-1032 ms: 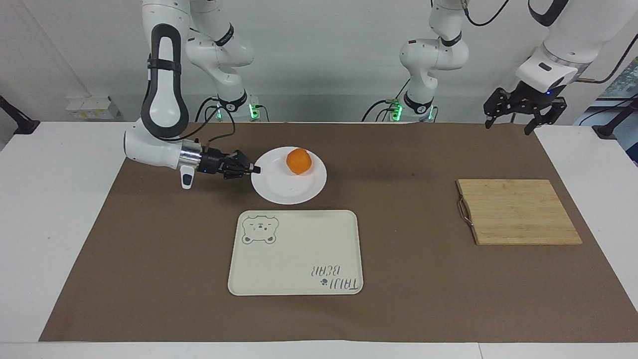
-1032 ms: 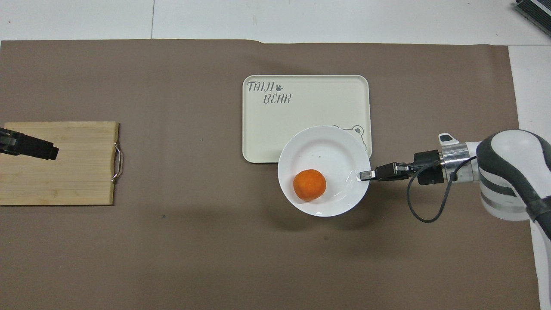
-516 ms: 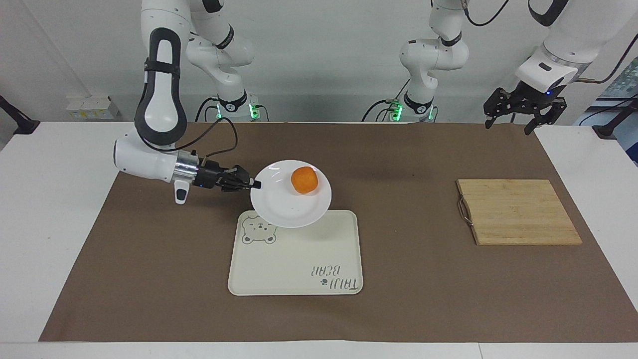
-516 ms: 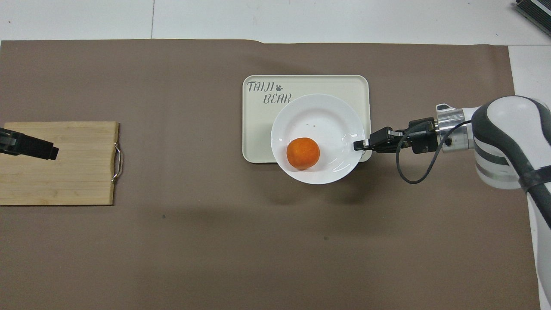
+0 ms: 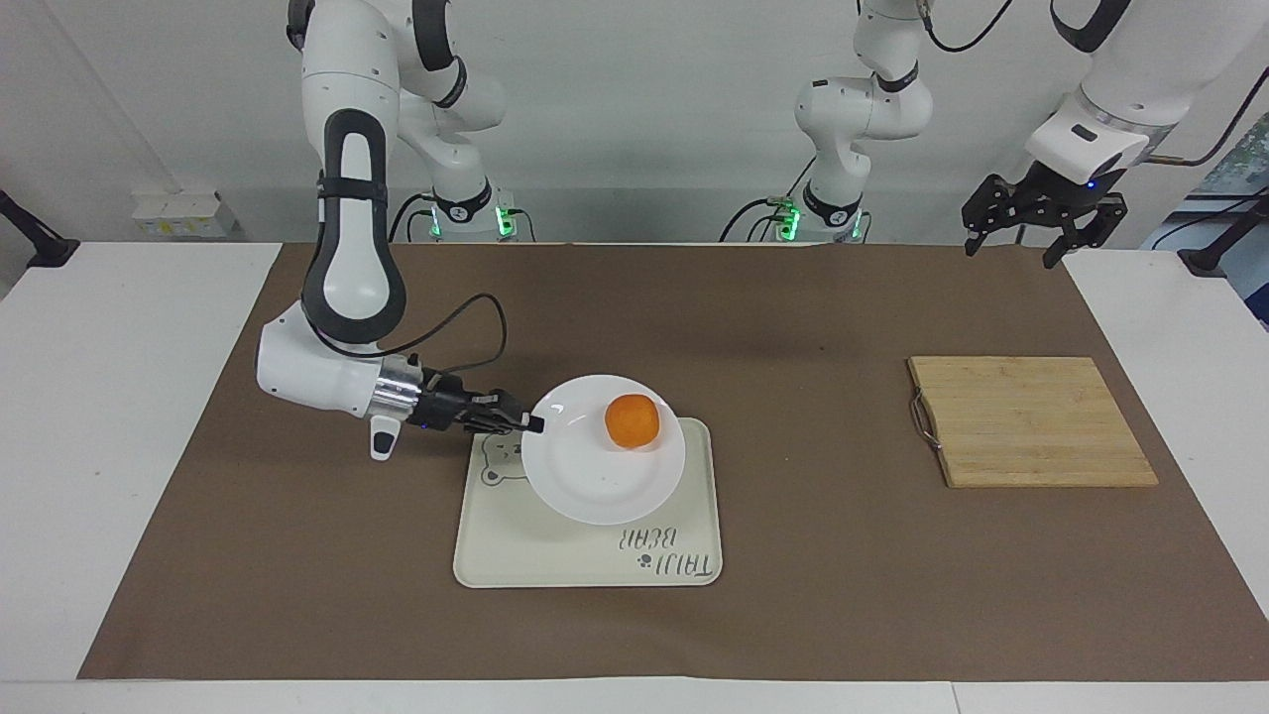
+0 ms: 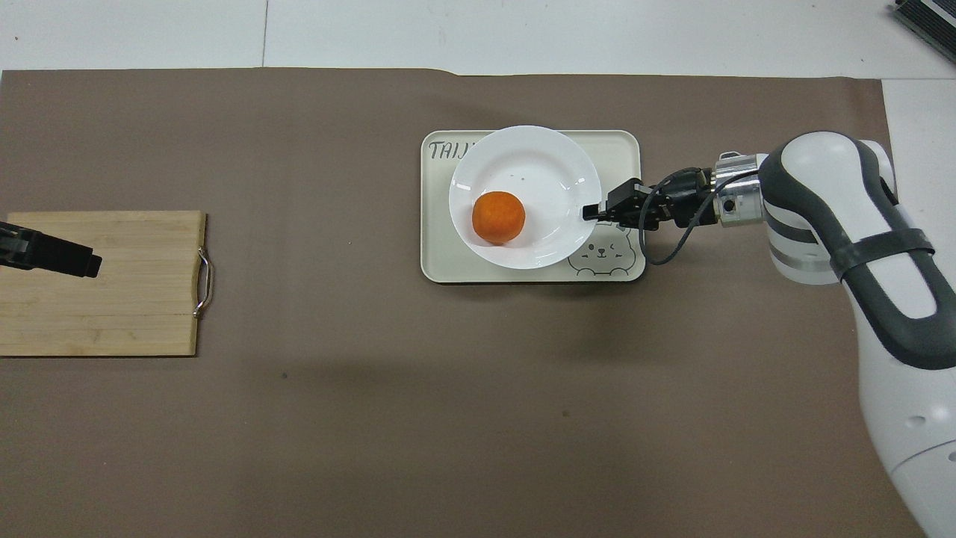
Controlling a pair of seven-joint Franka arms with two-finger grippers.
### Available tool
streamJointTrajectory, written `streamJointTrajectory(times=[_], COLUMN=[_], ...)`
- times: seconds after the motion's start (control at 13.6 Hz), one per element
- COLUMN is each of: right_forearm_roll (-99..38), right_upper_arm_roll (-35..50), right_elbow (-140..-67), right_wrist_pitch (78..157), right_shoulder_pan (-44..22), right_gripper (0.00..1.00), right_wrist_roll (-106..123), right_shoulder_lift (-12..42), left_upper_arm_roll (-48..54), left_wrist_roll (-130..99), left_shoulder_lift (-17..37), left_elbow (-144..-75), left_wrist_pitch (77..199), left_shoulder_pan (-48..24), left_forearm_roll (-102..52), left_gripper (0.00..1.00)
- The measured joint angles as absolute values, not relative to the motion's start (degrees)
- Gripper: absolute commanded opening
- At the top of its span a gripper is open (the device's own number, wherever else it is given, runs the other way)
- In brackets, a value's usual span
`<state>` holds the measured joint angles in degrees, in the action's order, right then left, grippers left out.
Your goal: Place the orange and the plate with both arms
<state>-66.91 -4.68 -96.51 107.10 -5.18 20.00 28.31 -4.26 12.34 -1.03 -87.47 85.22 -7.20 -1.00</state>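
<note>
Right claw point(image 5: 533, 424) clenched on the rim of the plate point(image 5: 595, 476), which a second ago was held nearer the robots above the brown mat; it now hangs over the cream tray point(image 5: 684, 516), hiding part of the lettering. The orange point(image 5: 632, 420) rides in the plate on its robot-ward half. Plate looks well above the tray. Set-down likely next. Left claw point(image 5: 1041, 220) open, waiting over the bench edge, near the wooden board point(image 5: 1031, 421).

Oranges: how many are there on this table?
1. The orange sits on the white plate, which the right gripper holds by its rim over the cream tray. None seems hidden.
</note>
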Motion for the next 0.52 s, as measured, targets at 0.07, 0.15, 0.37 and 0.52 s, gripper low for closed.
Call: streamJointTrajectory(times=[0.07,0.15,0.37,0.52], right_forearm_roll=[-67.93,-68.45,-68.56,-68.56], right_upper_arm_roll=[-4.70,-4.70,-4.69,-4.68], right_elbow=[-94.58,-92.75,-89.65,-88.91], right_wrist_pitch=[107.48,108.17,109.20,109.43], right_shoulder_pan=[-5.12,-5.09,-5.09,-5.08], right_gripper=[0.00,0.00,0.00,0.00], right_wrist_roll=[19.88,19.88,19.51,19.51], right_shoulder_lift=[30.28,32.20,35.31,36.59], left_upper_arm_roll=[-4.27,-4.27,-4.27,-4.27], left_wrist_roll=[12.34,12.35,12.35,12.35], left_shoulder_lift=[-1.03,-1.03,-1.03,-1.03], left_elbow=[-87.47,-87.47,-87.47,-87.47], left_wrist_pitch=[85.22,85.22,85.22,85.22], left_shoulder_pan=[-7.20,-7.20,-7.20,-7.20], left_forearm_roll=[-1.00,-1.00,-1.00,-1.00], left_gripper=[1.00,1.00,1.00,1.00])
